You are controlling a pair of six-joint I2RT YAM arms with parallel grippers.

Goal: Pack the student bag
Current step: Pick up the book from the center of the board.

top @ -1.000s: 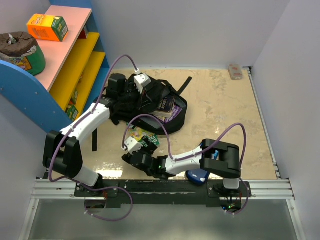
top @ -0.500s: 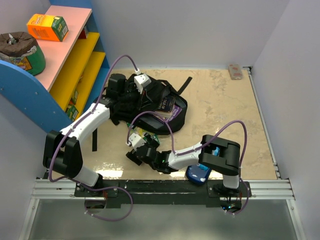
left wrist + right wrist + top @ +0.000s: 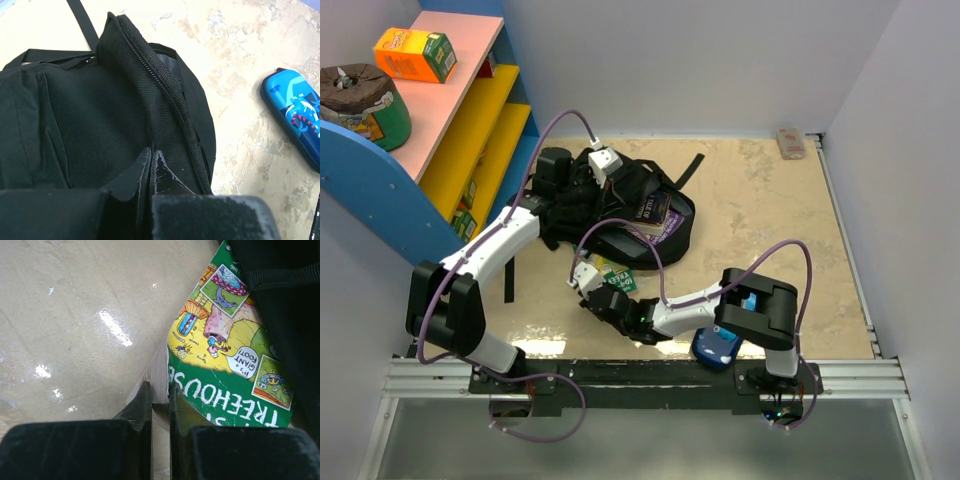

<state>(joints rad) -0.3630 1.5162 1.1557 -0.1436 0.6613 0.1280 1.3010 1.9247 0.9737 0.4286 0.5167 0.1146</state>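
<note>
Right gripper (image 3: 160, 388) has closed on the Treehouse book (image 3: 225, 380) edge. Student bag (image 3: 285, 330) lies just upper right, left gripper (image 3: 151, 156) pinching it.

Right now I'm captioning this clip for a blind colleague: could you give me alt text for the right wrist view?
The right gripper, jaws nearly together, pinches the edge of a green and yellow picture book lying on the beige table. Black fabric of the student bag covers the book at the upper right of the frame.
</note>
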